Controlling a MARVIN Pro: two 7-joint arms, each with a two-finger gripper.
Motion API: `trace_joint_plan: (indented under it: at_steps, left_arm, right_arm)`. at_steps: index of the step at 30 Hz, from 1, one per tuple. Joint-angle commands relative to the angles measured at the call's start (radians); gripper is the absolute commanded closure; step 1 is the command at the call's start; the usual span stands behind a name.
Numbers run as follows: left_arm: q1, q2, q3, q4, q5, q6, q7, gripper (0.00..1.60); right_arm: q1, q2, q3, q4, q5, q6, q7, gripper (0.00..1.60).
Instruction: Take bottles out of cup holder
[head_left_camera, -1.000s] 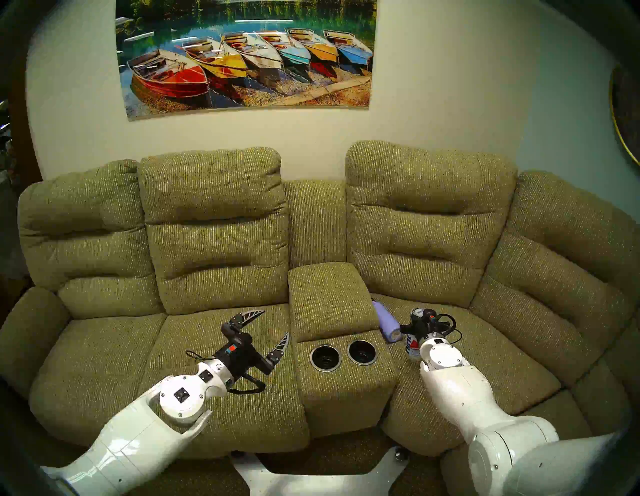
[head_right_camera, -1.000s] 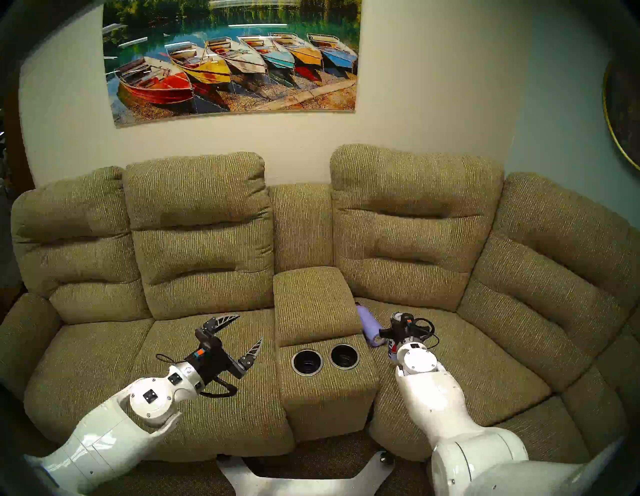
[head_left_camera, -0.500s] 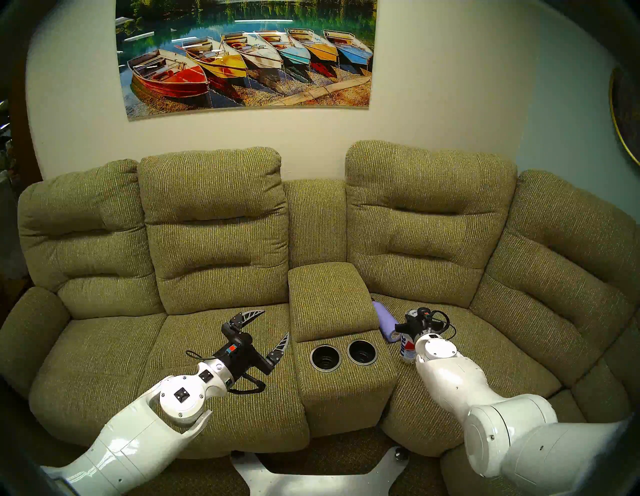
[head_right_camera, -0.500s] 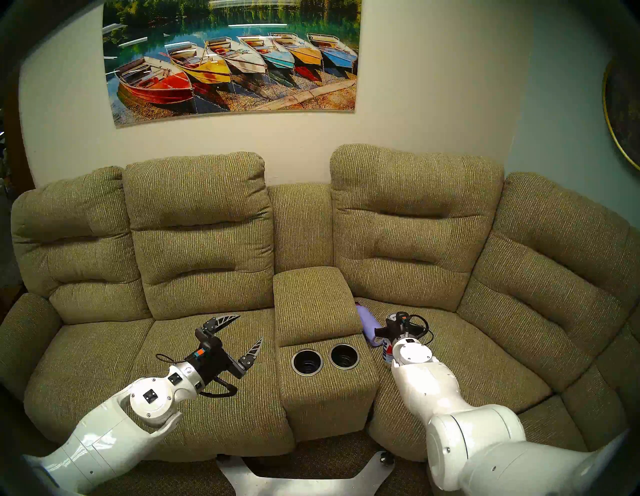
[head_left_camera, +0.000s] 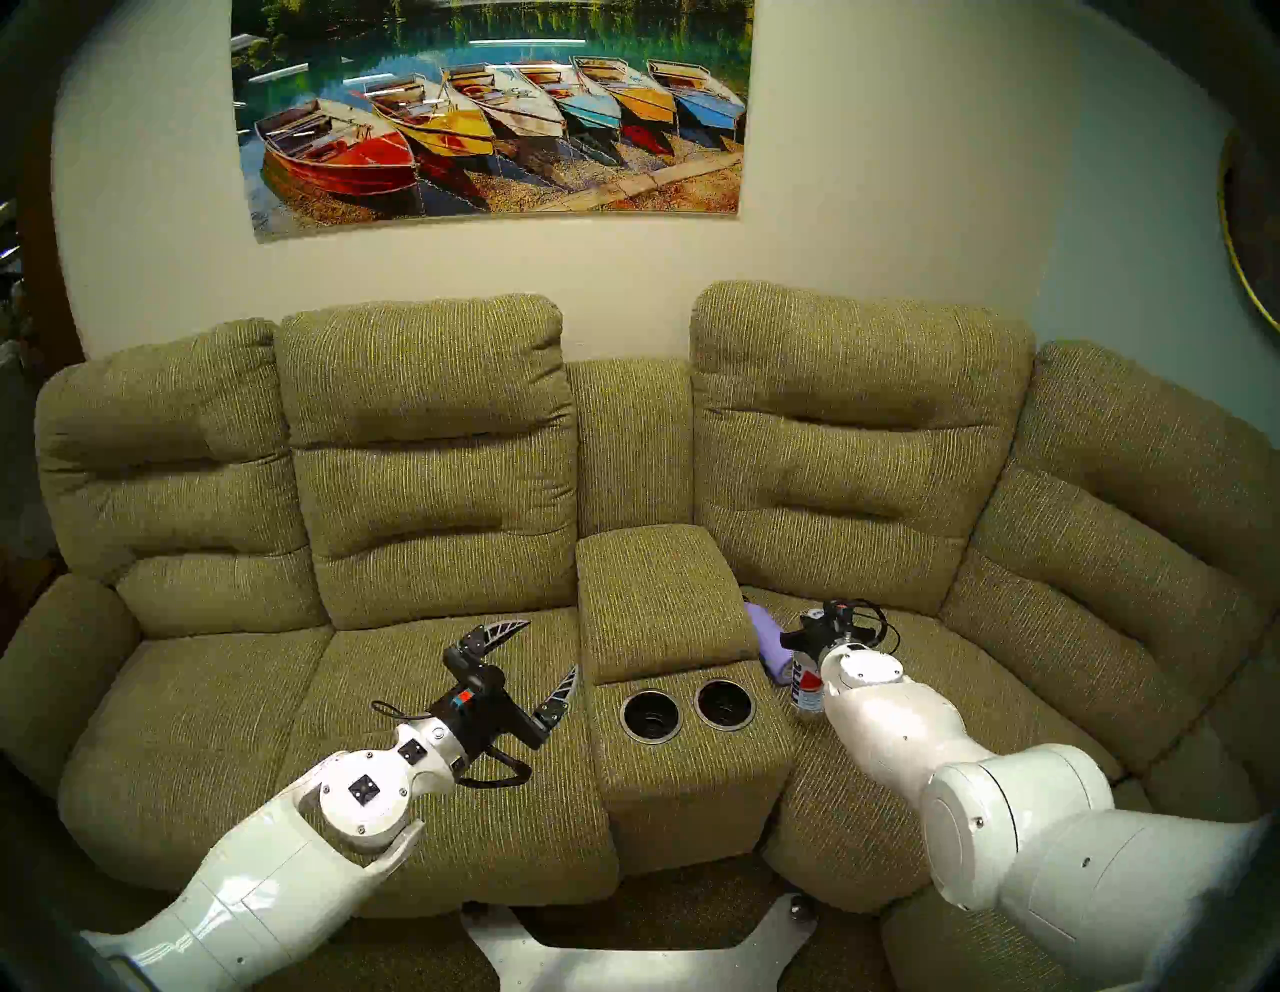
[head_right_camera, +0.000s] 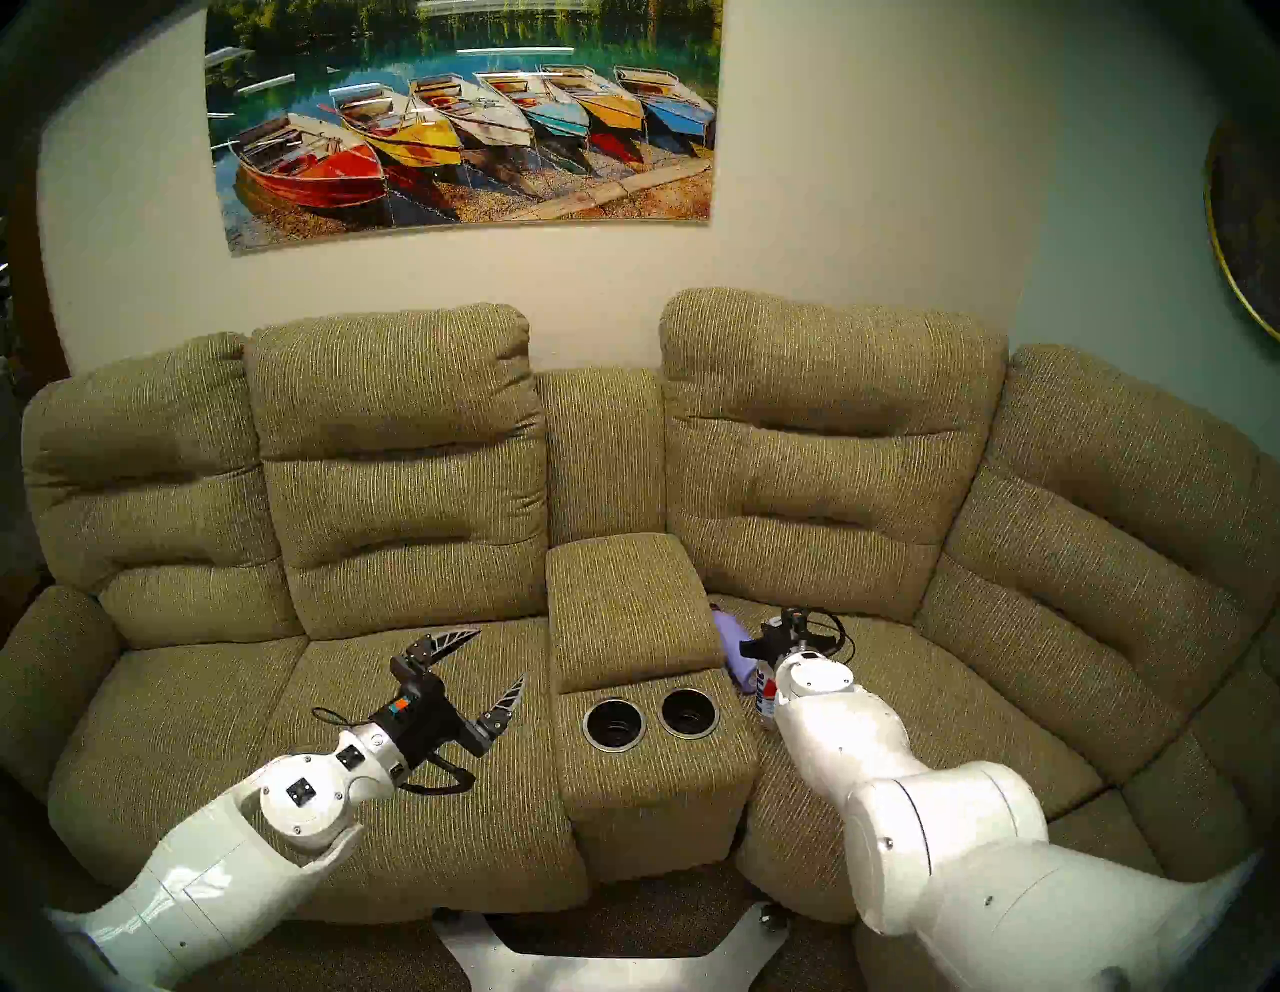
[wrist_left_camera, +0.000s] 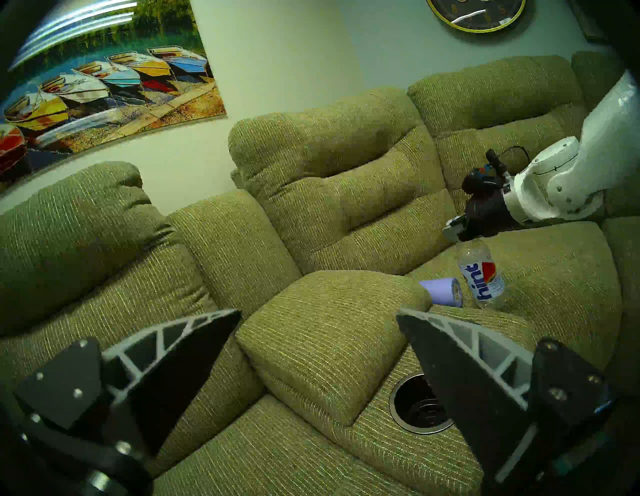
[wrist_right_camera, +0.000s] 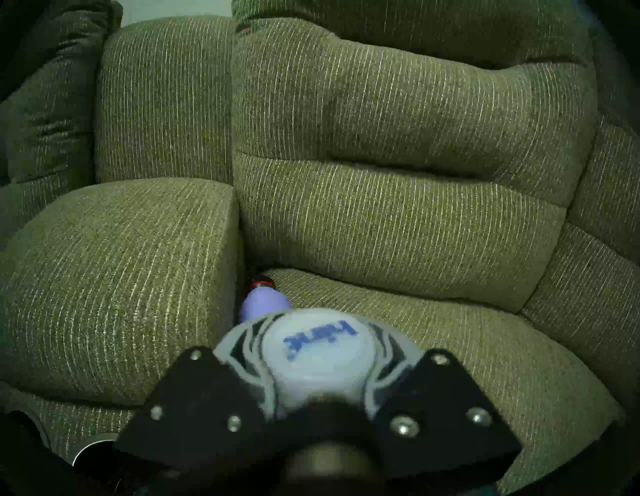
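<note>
The cup holder is two black wells with silver rims, the left well (head_left_camera: 651, 717) and the right well (head_left_camera: 724, 704), in the olive console; both are empty. The lavender flask (head_left_camera: 772, 641) lies on its side on the right seat against the console. My right gripper (head_left_camera: 814, 634) is shut on the white cap (wrist_right_camera: 322, 353) of the clear plastic bottle (head_left_camera: 807, 686). It holds the bottle upright beside the flask, base at the seat cushion; I cannot tell if it touches. The bottle also shows in the left wrist view (wrist_left_camera: 481, 277). My left gripper (head_left_camera: 550, 648) is open and empty over the left seat.
The console's padded lid (head_left_camera: 658, 596) rises behind the wells. Sofa backrests (head_left_camera: 852, 443) stand close behind the right seat. The robot's white base (head_left_camera: 637, 963) is at the sofa's front. A boat picture (head_left_camera: 495, 118) hangs on the wall.
My right arm has carried the plastic bottle a little to the left and back, closer to the flask and console. The left arm has not moved.
</note>
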Motion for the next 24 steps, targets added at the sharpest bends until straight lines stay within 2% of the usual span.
trace_joint_plan:
  at_steps: [1,2,3,4,13,20,24]
  left_arm:
    - [-0.004,-0.001,0.0,-0.015,0.0,-0.007,-0.002,0.0]
    - [-0.004,-0.001,0.0,-0.015,0.0,-0.006,-0.002,0.0]
    - [-0.004,-0.001,0.001,-0.015,0.0,-0.006,-0.001,0.0]
    - [-0.004,-0.001,0.001,-0.015,0.0,-0.007,-0.001,0.0]
    - [-0.004,0.001,0.001,-0.018,0.0,-0.008,-0.001,0.0]
    - [-0.003,0.002,0.002,-0.019,-0.001,-0.009,0.0,0.0]
    - [-0.002,0.003,0.002,-0.02,-0.002,-0.01,0.0,0.0]
  right_arm:
    - [0.103,-0.007,-0.011,-0.004,-0.013,0.008,-0.013,1.6]
    - [0.107,-0.009,-0.006,-0.01,-0.009,0.008,-0.021,1.6]
    - [0.12,-0.008,-0.011,-0.004,-0.016,0.011,-0.026,1.08]
    - [0.124,-0.008,-0.011,-0.002,-0.017,0.012,-0.028,0.0]
    - [0.126,-0.005,-0.018,0.029,-0.04,-0.047,-0.057,0.0]
    - [0.122,0.008,-0.013,0.046,-0.055,-0.174,-0.088,0.0]
    - [0.12,0.011,-0.012,0.043,-0.057,-0.222,-0.097,0.0]
